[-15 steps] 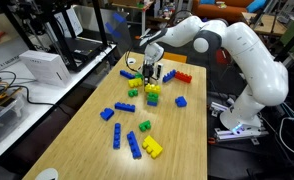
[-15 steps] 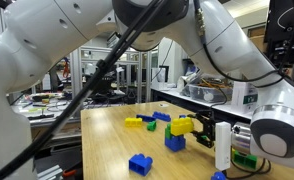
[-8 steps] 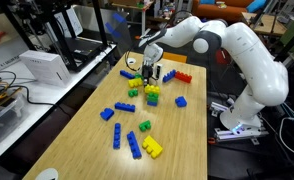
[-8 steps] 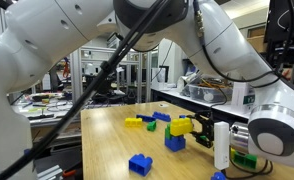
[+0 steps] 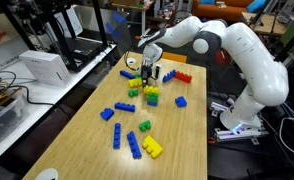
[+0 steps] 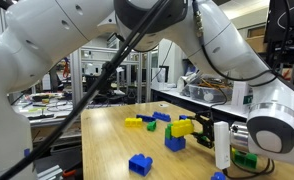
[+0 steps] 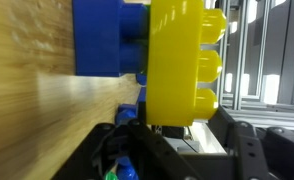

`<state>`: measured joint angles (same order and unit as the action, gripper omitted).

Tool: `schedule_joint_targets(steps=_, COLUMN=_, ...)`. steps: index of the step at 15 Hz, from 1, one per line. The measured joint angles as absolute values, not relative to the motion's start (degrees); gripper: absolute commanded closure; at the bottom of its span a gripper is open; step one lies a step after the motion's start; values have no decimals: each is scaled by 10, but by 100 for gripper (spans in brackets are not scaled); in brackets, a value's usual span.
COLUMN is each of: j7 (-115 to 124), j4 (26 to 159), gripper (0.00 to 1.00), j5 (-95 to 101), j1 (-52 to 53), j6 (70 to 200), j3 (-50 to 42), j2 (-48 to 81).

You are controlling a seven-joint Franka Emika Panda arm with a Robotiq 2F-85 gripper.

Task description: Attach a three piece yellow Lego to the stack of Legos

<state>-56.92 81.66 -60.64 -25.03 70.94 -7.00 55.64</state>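
Observation:
In the wrist view the three piece yellow Lego (image 7: 182,65) fills the middle, its three studs pointing right. Its underside presses against a blue brick (image 7: 107,40) lying on the wooden table (image 7: 37,110). My gripper (image 7: 172,122) comes in from the bottom, and its black fingers (image 7: 225,118) are closed on the yellow Lego's lower end. In an exterior view the yellow Lego (image 6: 182,127) sits on top of the blue brick (image 6: 175,141). In an exterior view my gripper (image 5: 151,72) hangs just above a small pile with green bricks (image 5: 150,91), the stack of Legos.
Loose blue bricks (image 5: 120,108), a green one (image 5: 145,126), a red one (image 5: 177,75) and a yellow one (image 5: 152,148) lie scattered over the table (image 5: 87,140). A blue brick (image 6: 140,163) lies near the front. Boxes and cables (image 5: 42,65) flank the table's side.

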Motion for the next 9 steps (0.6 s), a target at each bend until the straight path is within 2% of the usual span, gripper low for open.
schedule_joint_targets(steps=9, j7=-571, j4=817, gripper=61, j5=-590, j1=-241, j6=718, j3=-70, j2=554)
